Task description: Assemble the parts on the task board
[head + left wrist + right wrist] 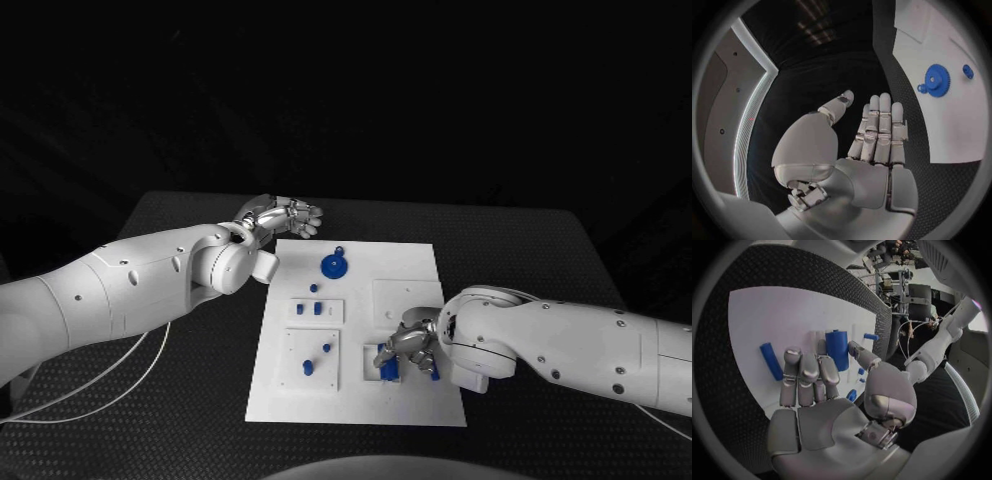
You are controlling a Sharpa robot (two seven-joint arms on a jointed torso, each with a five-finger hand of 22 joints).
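Note:
The white task board (361,400) lies in the middle of the black table. On it are a blue gear (335,265), two small blue pegs (309,309) and other blue pieces (307,368). My right hand (413,345) hovers low over the board's near right part. In the right wrist view a thick blue cylinder (837,347) sits pinched between the thumb and a fingertip of that hand (817,390), and a thinner blue peg (771,361) lies flat beside it. My left hand (283,216) floats off the board's far left corner, fingers straight and holding nothing (873,145).
The left wrist view has the gear (937,77) and a small blue piece (967,71) on the board (954,130). A white cable (101,385) loops on the table at the near left. Black table surface surrounds the board.

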